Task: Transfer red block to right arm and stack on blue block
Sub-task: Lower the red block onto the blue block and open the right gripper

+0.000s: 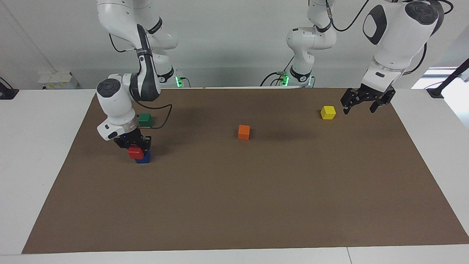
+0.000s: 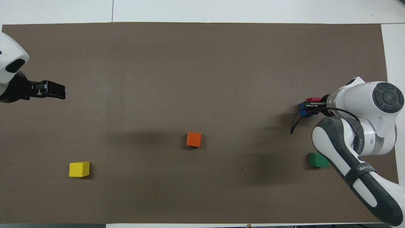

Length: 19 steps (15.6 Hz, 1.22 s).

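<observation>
We begin with our right gripper [image 1: 136,146], low over the mat [image 1: 234,205] at the right arm's end of the table, its fingers clamped on the red block [image 1: 135,152]. That block sits directly beneath the fingertips and appears to rest on the blue block [image 1: 143,158], which peeks out just under it; the red one looks slightly offset rather than squarely aligned, though we cannot tell how firmly the two faces meet. We judge the grip is kept so the block cannot slip before it is properly seated, and releasing seems to be what remains. The green block [image 1: 145,119] lies just beside this gripper's wrist, nearer the robots, close enough that we would lift away straight up. The orange block [image 1: 243,132] sits well apart from both grippers, mid-mat. Our left gripper [image 1: 361,106] hangs with its fingers apart and empty, high above the mat and well away from the yellow block [image 1: 328,112]; that arm waits, probably parked clear of the stacking.
</observation>
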### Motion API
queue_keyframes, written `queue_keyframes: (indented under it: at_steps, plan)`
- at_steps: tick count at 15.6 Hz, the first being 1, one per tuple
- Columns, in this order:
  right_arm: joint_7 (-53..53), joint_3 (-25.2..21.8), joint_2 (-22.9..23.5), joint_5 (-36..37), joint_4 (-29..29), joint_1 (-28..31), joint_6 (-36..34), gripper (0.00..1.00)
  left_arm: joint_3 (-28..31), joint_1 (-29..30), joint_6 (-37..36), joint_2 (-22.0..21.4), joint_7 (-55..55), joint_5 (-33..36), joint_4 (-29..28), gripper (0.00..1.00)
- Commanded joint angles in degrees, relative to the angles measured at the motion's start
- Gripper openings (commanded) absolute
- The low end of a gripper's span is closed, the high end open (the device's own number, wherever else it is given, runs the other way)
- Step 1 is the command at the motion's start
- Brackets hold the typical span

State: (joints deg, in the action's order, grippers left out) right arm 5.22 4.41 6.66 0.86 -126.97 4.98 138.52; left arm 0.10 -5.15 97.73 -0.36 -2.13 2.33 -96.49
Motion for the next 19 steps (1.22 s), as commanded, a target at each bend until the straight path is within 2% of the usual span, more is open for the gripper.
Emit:
queue_keyframes:
  at_steps: [1,2,3,4,9,11,16,19]
  plan:
    - [-2.23,0.77,-0.42,-2.18,-0.91,0.82,0.25,0.49,0.52,-0.03,0.35,-1.14,0.55,-1.01,-1.24,1.00]
    - [-2.75,0.77,-0.42,-2.18,-0.91,0.82,0.25,0.66,0.61,-0.03,0.27,-1.14,0.64,-1.01,-1.15,1.00]
    - [-3.19,0.77,-0.42,-2.18,-0.83,0.82,0.43,0.88,0.61,-0.03,-0.17,-1.14,0.55,-1.01,-1.33,1.00]
    - [-3.29,0.77,-0.34,-2.18,-0.83,0.91,0.43,1.00,0.61,-0.03,-0.52,-1.14,0.47,-1.01,-1.24,1.00]
    - [-3.37,0.68,-0.34,-2.18,-0.22,0.91,-0.36,1.00,0.61,-0.12,-0.35,-1.14,0.46,-1.01,-1.24,1.00]
    - [-3.29,0.68,-0.86,-2.18,1.71,0.56,-2.98,1.00,0.61,-0.12,-0.44,-1.14,0.46,-1.01,-1.24,1.00]
    - [-8.45,0.77,-2.62,-1.83,17.07,0.12,-22.12,1.00,0.61,-0.12,-0.44,-1.22,0.46,-1.01,-1.24,1.00]
    - [-12.94,0.77,-4.29,-1.83,24.46,0.47,-30.12,1.00,0.61,-0.12,-0.44,-1.22,0.46,-1.01,-1.24,1.00]
